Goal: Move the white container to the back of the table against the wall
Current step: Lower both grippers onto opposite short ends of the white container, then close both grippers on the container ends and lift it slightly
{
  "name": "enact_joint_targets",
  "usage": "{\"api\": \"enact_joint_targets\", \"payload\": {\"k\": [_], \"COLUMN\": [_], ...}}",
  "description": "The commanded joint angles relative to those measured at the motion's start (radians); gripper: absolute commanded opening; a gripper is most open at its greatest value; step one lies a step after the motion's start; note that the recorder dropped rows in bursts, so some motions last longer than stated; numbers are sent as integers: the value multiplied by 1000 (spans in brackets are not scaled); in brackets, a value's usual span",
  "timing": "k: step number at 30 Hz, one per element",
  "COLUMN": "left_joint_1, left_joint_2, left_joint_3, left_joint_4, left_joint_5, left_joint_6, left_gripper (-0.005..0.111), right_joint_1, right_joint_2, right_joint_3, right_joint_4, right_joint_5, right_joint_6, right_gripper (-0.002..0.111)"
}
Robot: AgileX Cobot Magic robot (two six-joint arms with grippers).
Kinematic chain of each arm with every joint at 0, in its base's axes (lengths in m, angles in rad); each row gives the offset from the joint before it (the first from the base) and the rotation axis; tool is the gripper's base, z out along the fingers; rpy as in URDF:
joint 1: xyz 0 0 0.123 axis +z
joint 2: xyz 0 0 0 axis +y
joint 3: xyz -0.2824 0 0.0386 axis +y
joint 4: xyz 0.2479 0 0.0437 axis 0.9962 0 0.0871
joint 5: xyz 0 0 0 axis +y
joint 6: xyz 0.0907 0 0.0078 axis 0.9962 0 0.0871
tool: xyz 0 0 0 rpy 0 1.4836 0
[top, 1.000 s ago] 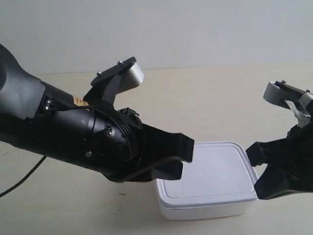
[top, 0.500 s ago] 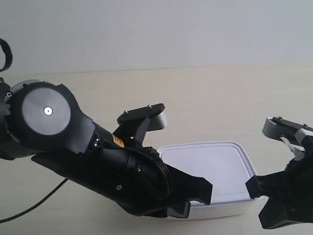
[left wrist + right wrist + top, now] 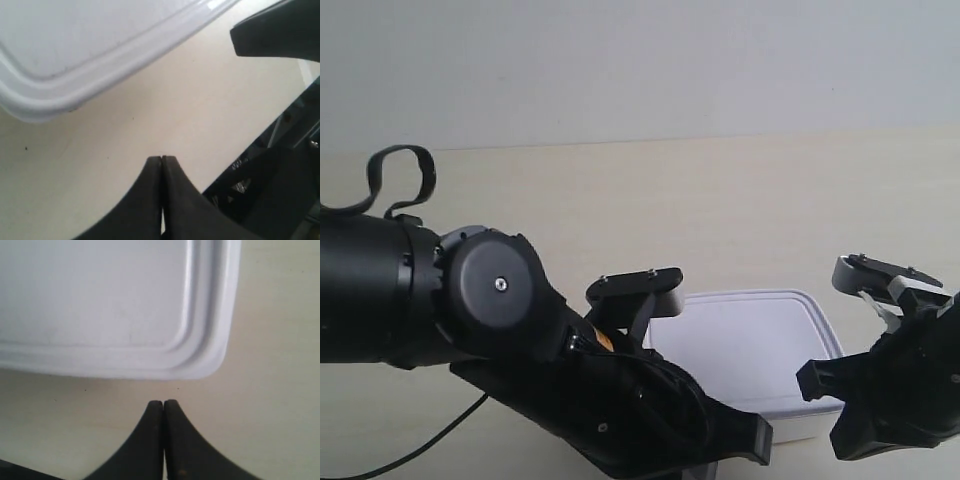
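The white container (image 3: pixel 755 345) lies flat on the table (image 3: pixel 720 200), well short of the wall (image 3: pixel 640 60). Its ridged lid shows in the left wrist view (image 3: pixel 75 45) and the right wrist view (image 3: pixel 100 300). My left gripper (image 3: pixel 162 158) is shut and empty, over bare table just off one rounded corner. My right gripper (image 3: pixel 163 402) is shut and empty too, a short gap from another corner's rim. In the exterior view a bulky black arm (image 3: pixel 520 350) at the left hides the box's near left part. A second arm (image 3: pixel 900 390) sits by its right end.
A black cable (image 3: pixel 405 455) trails over the table at the exterior view's lower left, and a strap loop (image 3: pixel 395 165) stands up from that arm. The other arm's black finger (image 3: pixel 280 27) and dark framework (image 3: pixel 270 195) show in the left wrist view.
The arm at the exterior view's left has swung down and forward, now covering the container's near left part. The arm at the right has sunk lower. The container has not moved.
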Motion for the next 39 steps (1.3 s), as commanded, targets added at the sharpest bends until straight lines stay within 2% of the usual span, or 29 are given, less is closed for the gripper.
{"api": "enact_joint_targets", "payload": {"k": [1,6,18,30,32,35,39], "left_joint_1": [-5,-5,-5,-5,0,35,77], "left_joint_2": [35,76,102,162,162,162,162], "left_joint_3": [-2,-18,-20,-84,-84,-84,-84], "left_joint_4": [-9,-9,-9,27,36,119,156], "left_joint_5": [-60,-41,-103,-116,-129,-131,-138], "left_joint_6": [7,7,15,37,37,-20,-20], "left_gripper": [0,0,0,0,0,0,0], "right_joint_1": [2,2,2,2,2,2,2], "right_joint_2": [4,4,30,68,79,99,99], "right_joint_3": [2,0,0,0,0,0,-1], "right_joint_4": [5,5,7,34,34,34,42], "right_joint_5": [-23,-31,-25,-92,-102,-138,-182], "right_joint_6": [-23,-32,-50,-77,-77,-85,-85], "right_gripper": [0,0,0,0,0,0,0]}}
